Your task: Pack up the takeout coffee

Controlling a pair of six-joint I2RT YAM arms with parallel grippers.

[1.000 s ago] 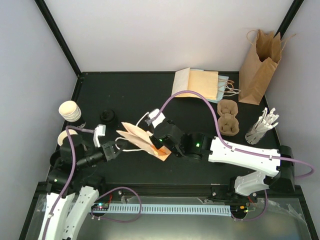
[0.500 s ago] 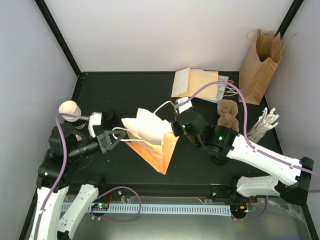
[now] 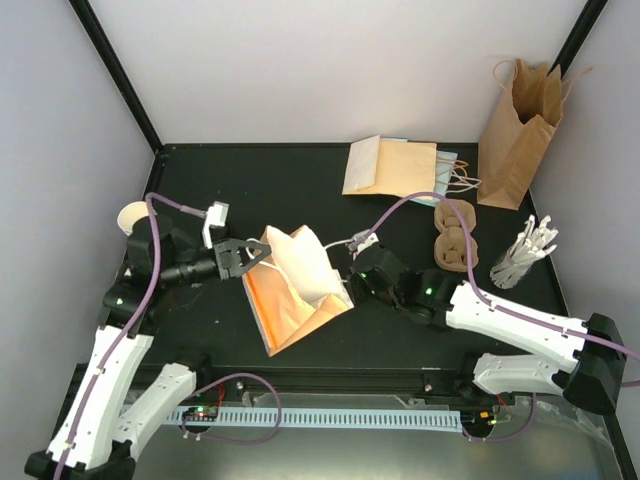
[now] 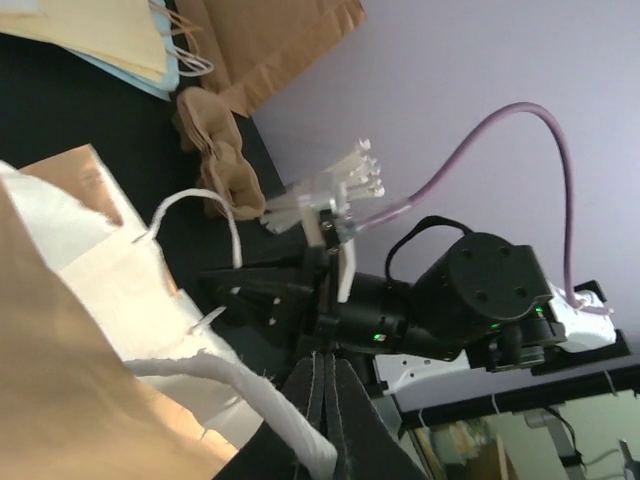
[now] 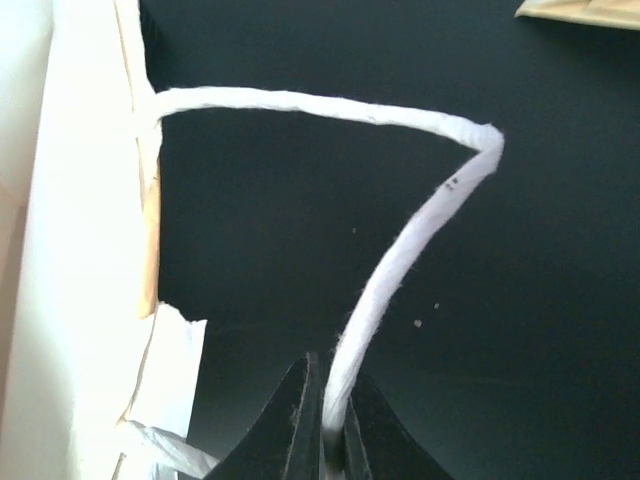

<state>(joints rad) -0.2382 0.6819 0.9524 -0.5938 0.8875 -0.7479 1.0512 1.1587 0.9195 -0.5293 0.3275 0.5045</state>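
**Bag being held open, cup waiting left**

Both grippers are holding the tan kraft paper bag (image 3: 290, 315) open by its white twisted-paper handles (image 5: 300, 103). The right gripper (image 3: 347, 282) is pinching one on the bag's right, and the left gripper (image 3: 252, 257) is clamping the other on its left. The cream-white paper cup (image 3: 131, 215) is sitting beyond the bag's left side, behind the left arm, nearest that gripper. Half hidden, it is probably standing upright, rim pointing up.

Overhead, two wrist close-ups, shared bag (image 3: 292, 310)
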